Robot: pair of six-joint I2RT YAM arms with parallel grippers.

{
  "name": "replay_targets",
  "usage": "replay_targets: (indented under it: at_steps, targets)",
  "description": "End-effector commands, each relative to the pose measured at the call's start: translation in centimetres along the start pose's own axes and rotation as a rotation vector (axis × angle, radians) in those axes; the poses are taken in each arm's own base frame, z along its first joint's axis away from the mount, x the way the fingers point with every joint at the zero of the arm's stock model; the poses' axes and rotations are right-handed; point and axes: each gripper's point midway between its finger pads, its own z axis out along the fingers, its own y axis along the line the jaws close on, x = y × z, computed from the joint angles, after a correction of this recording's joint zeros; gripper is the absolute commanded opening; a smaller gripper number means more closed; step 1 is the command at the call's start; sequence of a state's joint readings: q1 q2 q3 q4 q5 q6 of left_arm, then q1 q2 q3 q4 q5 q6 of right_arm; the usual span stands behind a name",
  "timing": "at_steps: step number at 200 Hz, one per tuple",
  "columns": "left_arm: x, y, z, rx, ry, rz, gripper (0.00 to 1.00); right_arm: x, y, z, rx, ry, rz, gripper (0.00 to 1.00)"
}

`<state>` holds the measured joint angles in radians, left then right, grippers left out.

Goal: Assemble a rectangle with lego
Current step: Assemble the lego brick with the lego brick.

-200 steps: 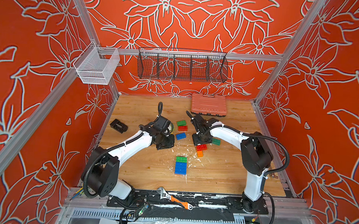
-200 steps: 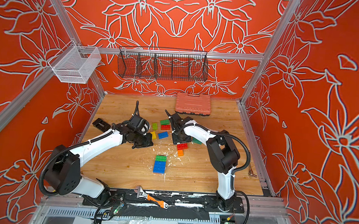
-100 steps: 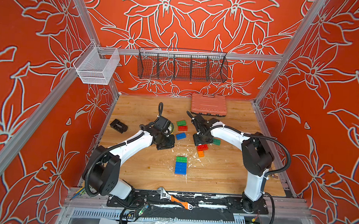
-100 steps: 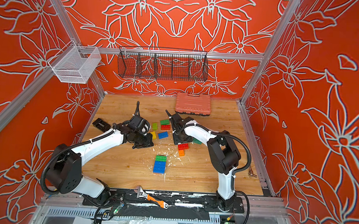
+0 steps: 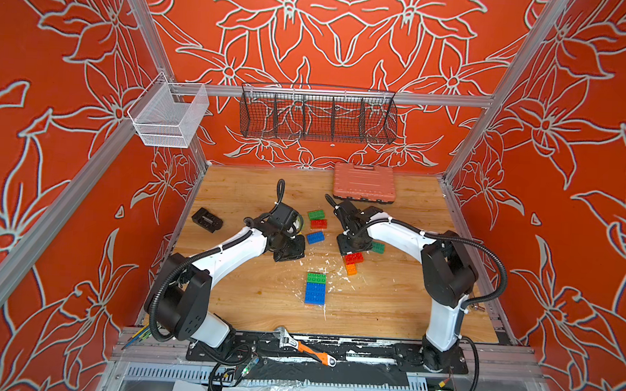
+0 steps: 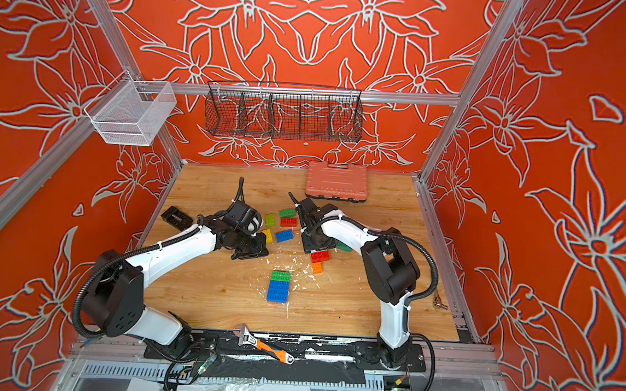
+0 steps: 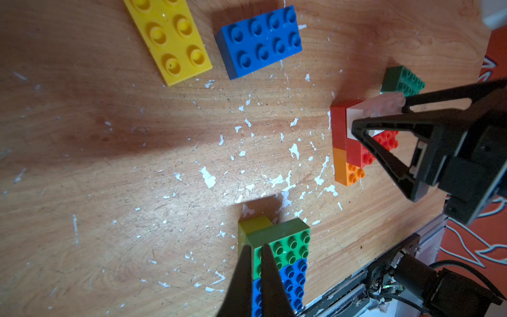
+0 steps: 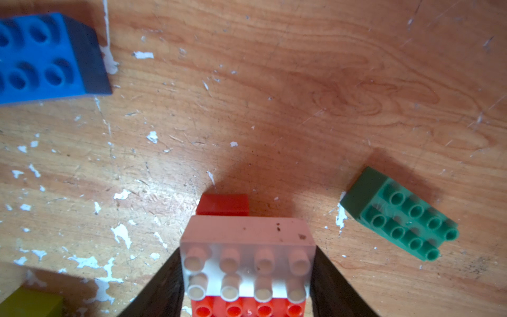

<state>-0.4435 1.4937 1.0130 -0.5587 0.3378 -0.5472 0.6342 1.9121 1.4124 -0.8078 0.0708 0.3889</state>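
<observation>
A wooden table (image 5: 390,310) seen from above, strewn with lego. On the left, the left gripper (image 7: 255,248) hangs low with its jaws slightly apart, holding nothing, near a loose yellow plate (image 7: 168,38) and a blue brick (image 7: 260,41). At centre lies a started strip of green and blue bricks (image 5: 315,287). To the right, the right gripper (image 8: 247,252) clamps a white brick (image 8: 247,238) by its short ends, directly over a red brick (image 8: 247,310) that adjoins an orange brick (image 7: 347,173). Whether white already rests on red is unclear. A dark green brick (image 8: 397,216) lies just beside. Likely risk: if pressed down off the studs, the white brick could seat crooked or shove the unanchored red and orange pieces sideways.
</observation>
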Motion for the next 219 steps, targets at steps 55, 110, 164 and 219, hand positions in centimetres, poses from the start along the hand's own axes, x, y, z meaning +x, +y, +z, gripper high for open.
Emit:
replay_targets:
  at_steps: [55, 110, 164, 219]
  targets:
    - [-0.2, 0.0, 0.3, 0.011, 0.012, -0.018, 0.10, 1.8, -1.7, 1.4, 0.031, 0.080, -0.020, 0.36]
    - [-0.3, -0.2, 0.3, 0.016, 0.014, -0.024, 0.10, 3.3, -2.1, 2.5, 0.001, 0.123, -0.052, 0.34]
    - [-0.4, -0.3, 0.5, 0.023, 0.018, -0.028, 0.10, 3.7, -3.4, 1.9, 0.021, 0.155, -0.054, 0.32]
    - [-0.4, -0.5, 0.5, 0.029, 0.021, -0.031, 0.10, 4.6, -3.7, 2.6, 0.017, 0.181, -0.082, 0.30]
